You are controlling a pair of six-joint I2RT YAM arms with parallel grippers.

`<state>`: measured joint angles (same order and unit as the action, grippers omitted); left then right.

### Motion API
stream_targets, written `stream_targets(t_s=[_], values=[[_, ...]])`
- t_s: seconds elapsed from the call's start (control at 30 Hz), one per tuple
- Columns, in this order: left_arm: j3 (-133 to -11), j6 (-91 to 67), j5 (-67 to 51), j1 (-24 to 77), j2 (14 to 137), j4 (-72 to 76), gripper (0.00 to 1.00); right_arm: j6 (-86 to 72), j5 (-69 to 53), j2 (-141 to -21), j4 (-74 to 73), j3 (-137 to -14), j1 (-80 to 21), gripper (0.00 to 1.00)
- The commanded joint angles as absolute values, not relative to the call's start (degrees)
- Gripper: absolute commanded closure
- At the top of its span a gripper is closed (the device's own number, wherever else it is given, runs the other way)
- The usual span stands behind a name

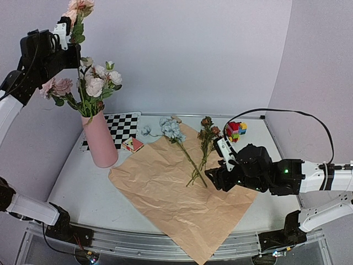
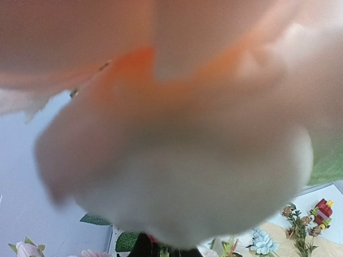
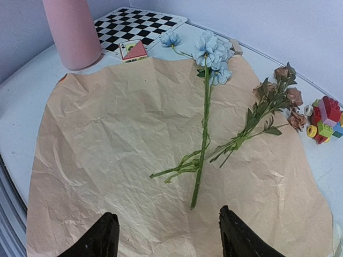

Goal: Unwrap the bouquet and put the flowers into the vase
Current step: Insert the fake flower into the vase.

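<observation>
The pink vase stands at the back left and holds several white and pink flowers. High above it, my left gripper is shut on the stem of a peach-pink flower, and its bloom fills the left wrist view as a blur. The crumpled tan wrapping paper lies flat and open. On it lie a pale blue flower and a rust-brown sprig, stems crossing. My right gripper hovers open just short of the stem ends, holding nothing.
A checkerboard mat lies behind the vase with a small red card at its corner. A colourful toy-brick block sits at the back right. The table has a raised rim.
</observation>
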<state>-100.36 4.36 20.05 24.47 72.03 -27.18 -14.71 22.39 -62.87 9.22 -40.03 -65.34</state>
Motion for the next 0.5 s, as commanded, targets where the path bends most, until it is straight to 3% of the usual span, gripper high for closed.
stream_targets(t_s=[0.0,0.47], values=[[-97.86,3.07,19.84,24.50,70.54,-27.73,1.00,-15.12,22.42,-62.28,10.37,-41.66,-65.56,0.35],[-80.54,-2.63,19.97,24.44,64.49,-20.31,1.00,-15.47,22.76,-60.11,10.38,-40.25,-65.50,0.35]])
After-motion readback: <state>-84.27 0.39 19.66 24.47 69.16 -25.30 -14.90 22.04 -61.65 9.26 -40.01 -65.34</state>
